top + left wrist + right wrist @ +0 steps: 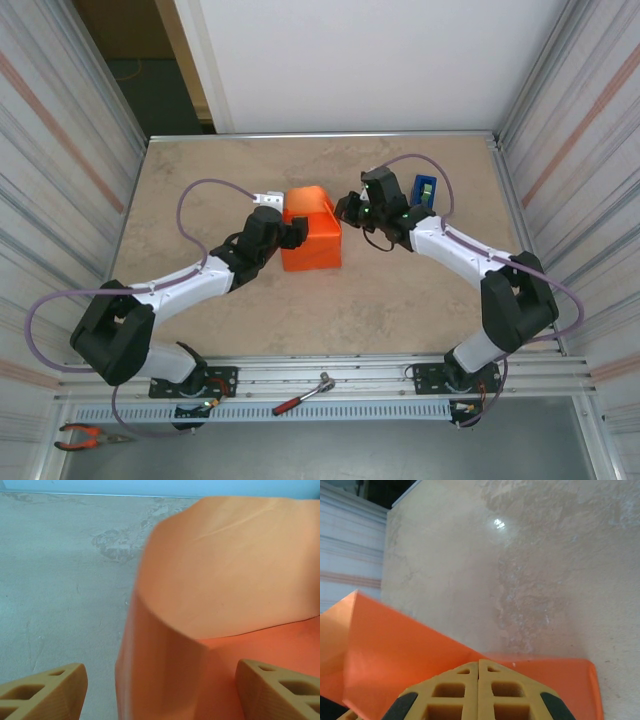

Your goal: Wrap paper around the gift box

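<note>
The orange paper (pixel 310 240) lies mid-table, folded up into a raised hump at its far end; the gift box is hidden under it. My left gripper (pixel 292 232) is at the paper's left side. In the left wrist view it (pixel 160 672) is open, its fingers (pixel 55 690) wide apart around a folded corner of the paper (pixel 225 605). My right gripper (pixel 345 208) is at the paper's right edge. In the right wrist view it (pixel 479 662) is shut, tips together over the paper (pixel 395 650), with nothing seen between them.
A blue tape dispenser (pixel 425 190) stands behind the right gripper. Metal walls close in the table on both sides. A red-handled wrench (pixel 300 397) lies on the rail between the arm bases, and pliers (pixel 85 435) lie off the rail at the front left.
</note>
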